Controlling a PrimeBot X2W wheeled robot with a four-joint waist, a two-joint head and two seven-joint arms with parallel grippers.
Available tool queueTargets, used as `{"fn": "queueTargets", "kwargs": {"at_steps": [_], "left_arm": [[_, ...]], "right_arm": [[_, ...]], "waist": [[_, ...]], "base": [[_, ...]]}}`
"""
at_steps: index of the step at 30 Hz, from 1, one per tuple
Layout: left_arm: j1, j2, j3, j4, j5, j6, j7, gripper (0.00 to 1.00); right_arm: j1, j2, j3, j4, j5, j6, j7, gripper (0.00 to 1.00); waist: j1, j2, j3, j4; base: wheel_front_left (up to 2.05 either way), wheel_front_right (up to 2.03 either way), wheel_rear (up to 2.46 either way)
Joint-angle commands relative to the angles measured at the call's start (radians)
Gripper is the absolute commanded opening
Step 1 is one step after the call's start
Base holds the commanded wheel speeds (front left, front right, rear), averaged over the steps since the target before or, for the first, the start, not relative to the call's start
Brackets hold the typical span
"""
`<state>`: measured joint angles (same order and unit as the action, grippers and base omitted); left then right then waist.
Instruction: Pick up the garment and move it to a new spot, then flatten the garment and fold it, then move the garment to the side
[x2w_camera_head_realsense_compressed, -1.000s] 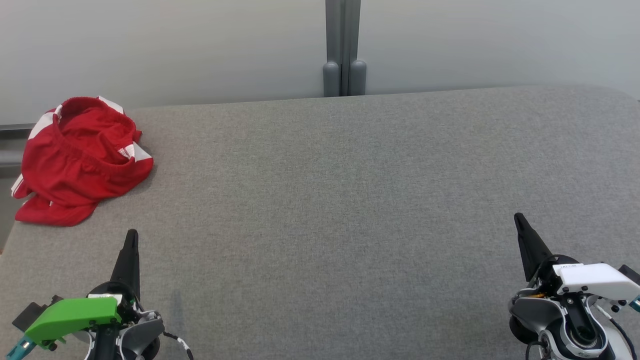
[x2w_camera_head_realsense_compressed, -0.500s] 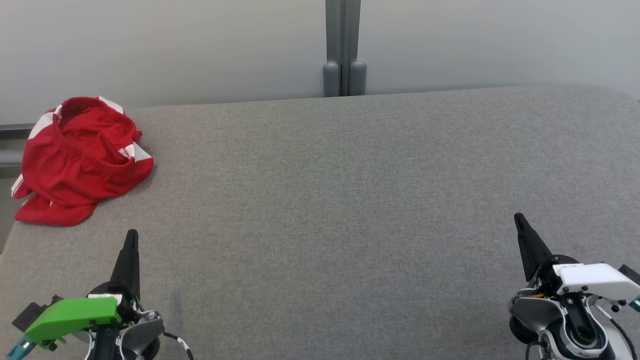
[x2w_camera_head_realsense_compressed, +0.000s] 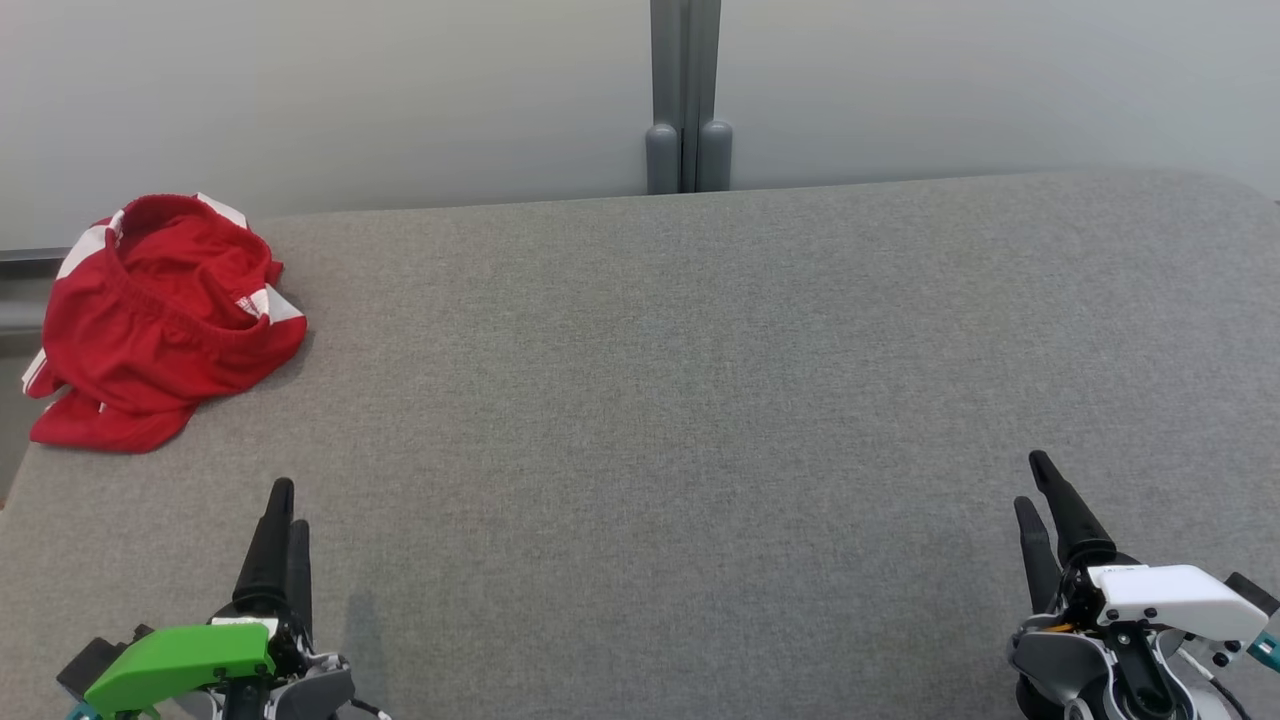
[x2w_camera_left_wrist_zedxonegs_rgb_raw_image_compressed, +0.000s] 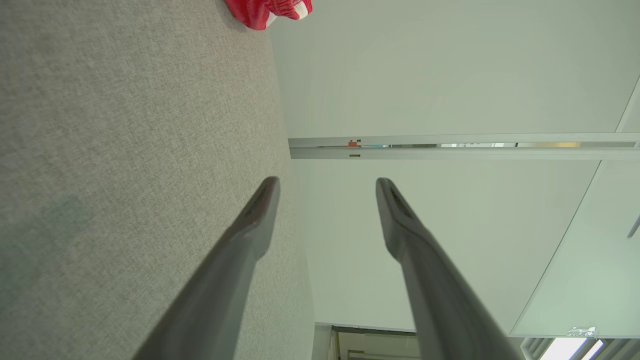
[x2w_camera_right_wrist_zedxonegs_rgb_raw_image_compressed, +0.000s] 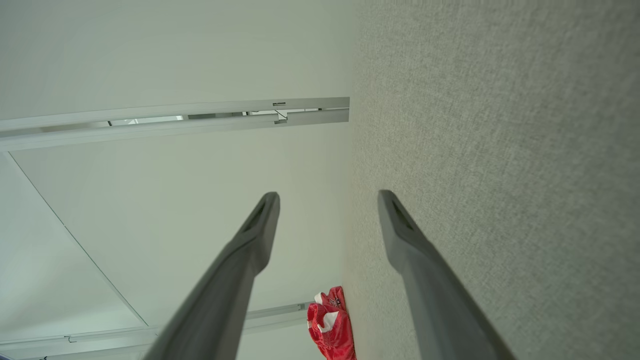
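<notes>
Lying crumpled at the far left corner of the grey fabric-covered counter (x2w_camera_head_realsense_compressed: 680, 400), the red cloth garment with white stripes (x2w_camera_head_realsense_compressed: 160, 320) reaches over the left edge. Open counter surface stretches to its right. Left hand (x2w_camera_head_realsense_compressed: 290, 505) and right hand (x2w_camera_head_realsense_compressed: 1030, 480) are near the front edge, well apart, fingers spread, holding nothing.

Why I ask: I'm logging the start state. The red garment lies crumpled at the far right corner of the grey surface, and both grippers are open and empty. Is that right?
Not quite. The head view shows the red garment crumpled at the far left corner of the grey surface, not the right. The rest holds: the left gripper and right gripper are open and empty.
</notes>
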<state>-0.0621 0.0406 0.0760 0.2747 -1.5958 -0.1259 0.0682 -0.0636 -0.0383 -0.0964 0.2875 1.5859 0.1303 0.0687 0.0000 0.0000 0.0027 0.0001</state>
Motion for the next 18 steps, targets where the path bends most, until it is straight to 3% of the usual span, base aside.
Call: {"fn": "queueTargets", "kwargs": {"at_steps": [1,9,18], "left_arm": [[-0.008,0.004,-0.007,-0.023,0.025,0.0,-0.012,1.0],[-0.012,0.005,-0.032,-0.059,0.13,0.014,-0.047,1.0],[-0.005,0.006,-0.08,-0.119,0.328,0.059,-0.084,1.0]], "right_arm": [[-0.011,-0.004,0.001,-0.018,-0.021,0.0,-0.012,1.0],[-0.006,-0.005,0.009,-0.048,-0.13,0.0,-0.048,1.0],[0.007,-0.007,0.031,-0.113,-0.374,0.0,-0.085,1.0]], "waist": [[0.0,0.0,0.0,0.0],[0.0,0.0,-0.003,0.002],[0.0,0.0,-0.004,0.004]], "base": [[0.0,0.0,0.0],[0.0,0.0,0.0],[0.0,0.0,0.0]]}}
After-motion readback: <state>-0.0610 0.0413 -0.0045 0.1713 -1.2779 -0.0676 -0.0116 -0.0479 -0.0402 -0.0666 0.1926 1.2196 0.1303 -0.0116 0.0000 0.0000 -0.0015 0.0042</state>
